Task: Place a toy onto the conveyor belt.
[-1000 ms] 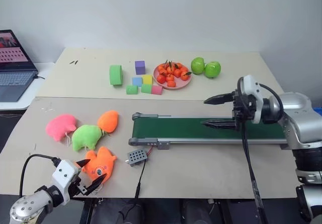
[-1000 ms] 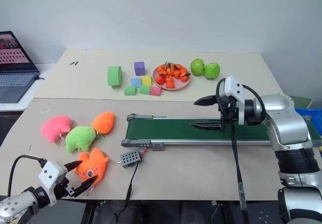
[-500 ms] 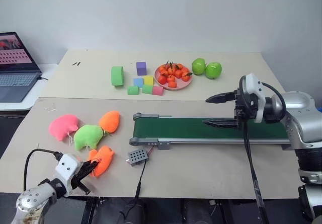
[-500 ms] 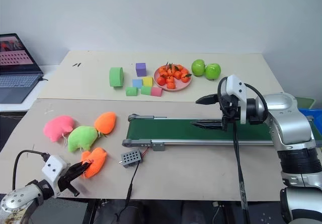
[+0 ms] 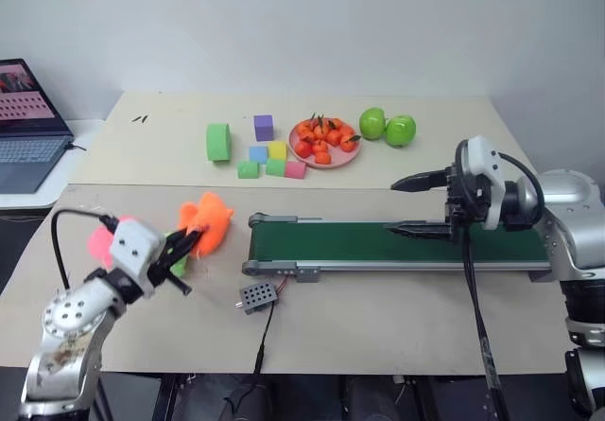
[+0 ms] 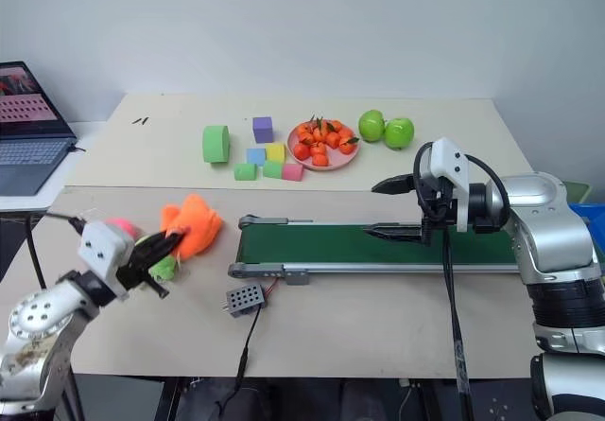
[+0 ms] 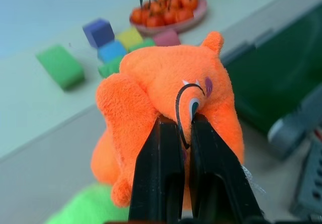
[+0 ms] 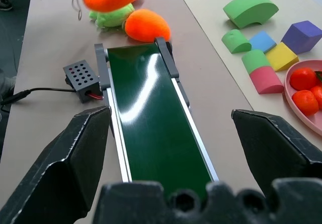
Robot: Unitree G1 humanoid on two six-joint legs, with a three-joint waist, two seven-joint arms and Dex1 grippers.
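— Jaws on the left gripper (image 7: 177, 148) are clamped tight on the orange fish plush (image 7: 171, 98), pinching it beside the eye and cord loop.

— What changed?

— A second ago they straddled the toy, spread wide, on the counter (image 5: 397, 317). Now it is lifted clear, in front of the lime-green plush (image 8: 111, 17) and plain orange plush (image 8: 146, 25), just off the end of the conveyor belt (image 5: 397, 243).

— So the pick is done?

— I'd say so; carrying over and releasing remain.

— The right gripper (image 5: 423, 205)?

— Jaws spread wide, empty, poised above the belt.
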